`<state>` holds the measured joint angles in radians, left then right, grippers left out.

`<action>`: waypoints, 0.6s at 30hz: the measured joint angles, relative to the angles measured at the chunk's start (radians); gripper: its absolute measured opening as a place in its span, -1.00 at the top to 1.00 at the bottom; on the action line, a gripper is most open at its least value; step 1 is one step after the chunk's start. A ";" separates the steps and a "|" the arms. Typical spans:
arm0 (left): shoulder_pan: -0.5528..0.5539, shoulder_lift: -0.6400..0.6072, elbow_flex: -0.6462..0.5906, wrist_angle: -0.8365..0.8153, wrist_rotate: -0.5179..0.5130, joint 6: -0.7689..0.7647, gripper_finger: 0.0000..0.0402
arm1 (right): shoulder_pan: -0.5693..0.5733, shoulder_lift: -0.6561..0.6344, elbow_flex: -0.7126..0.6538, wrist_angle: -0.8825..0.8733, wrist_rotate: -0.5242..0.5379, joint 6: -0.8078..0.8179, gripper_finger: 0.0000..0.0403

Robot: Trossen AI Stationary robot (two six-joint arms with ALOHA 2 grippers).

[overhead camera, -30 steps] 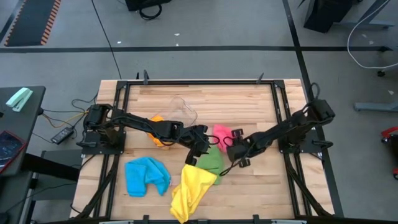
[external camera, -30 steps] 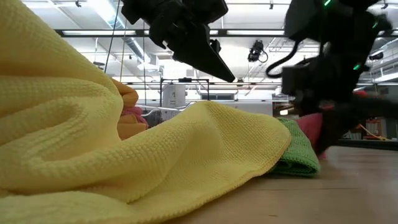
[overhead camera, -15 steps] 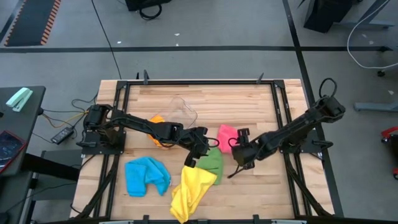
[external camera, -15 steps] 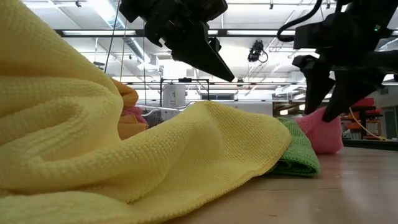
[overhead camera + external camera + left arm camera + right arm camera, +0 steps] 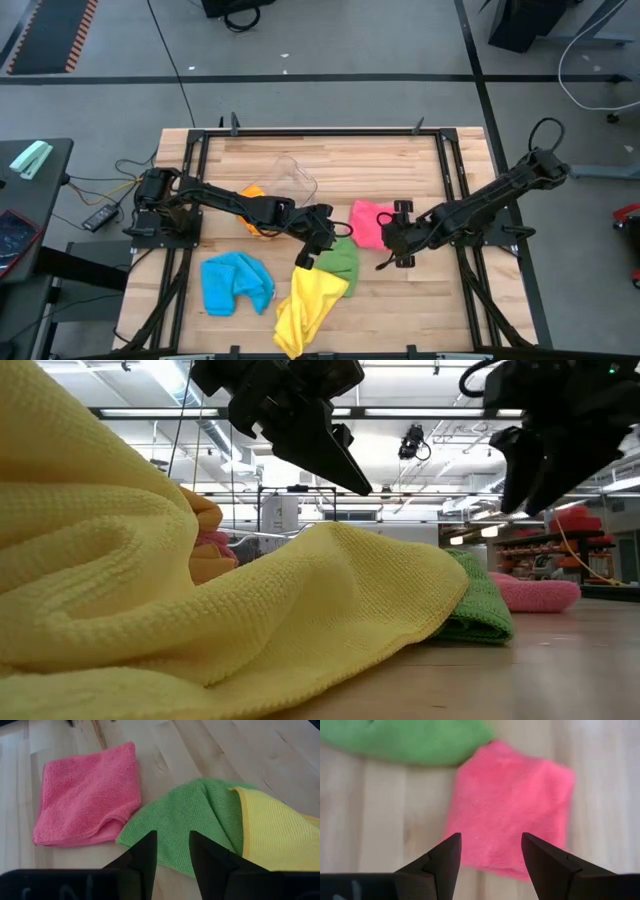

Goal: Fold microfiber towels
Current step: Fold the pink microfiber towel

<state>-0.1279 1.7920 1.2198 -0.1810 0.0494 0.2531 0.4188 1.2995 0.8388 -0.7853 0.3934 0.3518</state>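
A folded pink towel [image 5: 368, 222] lies flat on the table right of centre, also seen in the right wrist view [image 5: 512, 805]. My right gripper [image 5: 490, 857] hangs open above its near-right edge, holding nothing. A green towel [image 5: 195, 820] lies beside the pink one, with the edge of a yellow towel [image 5: 272, 835] lying over it. My left gripper [image 5: 172, 847] hovers open over the green towel, its fingers clear of the cloth. A crumpled blue towel [image 5: 236, 282] lies at the near left. An orange towel [image 5: 252, 208] shows partly under the left arm.
A clear plastic tub [image 5: 295, 178] stands behind the left arm. The yellow towel [image 5: 200, 610] fills the low view's foreground. Bare wood shows at the table's far side [image 5: 330, 150] and near right [image 5: 410, 310]. A black frame [image 5: 450, 200] borders the table.
My right gripper has risen and drawn back toward the table's right edge, rolling a little, and stands clear of the pink towel. The pink towel, heaped up below the gripper half a second ago, now lies flat and a bit farther right. My left gripper has kept still.
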 joint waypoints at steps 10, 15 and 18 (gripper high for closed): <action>0.001 0.000 0.000 0.000 0.000 0.001 0.41 | -0.269 0.060 -0.127 0.174 -0.010 -0.086 -0.07; 0.002 0.000 0.000 -0.004 0.000 0.001 0.43 | -0.414 0.101 -0.153 0.174 -0.062 -0.100 -0.07; 0.002 0.000 0.000 -0.005 0.000 0.001 0.44 | -0.468 0.114 -0.181 0.159 -0.109 -0.045 -0.07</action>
<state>-0.1257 1.7920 1.2198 -0.1856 0.0494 0.2539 -0.0490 1.4137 0.6580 -0.6259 0.2841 0.3069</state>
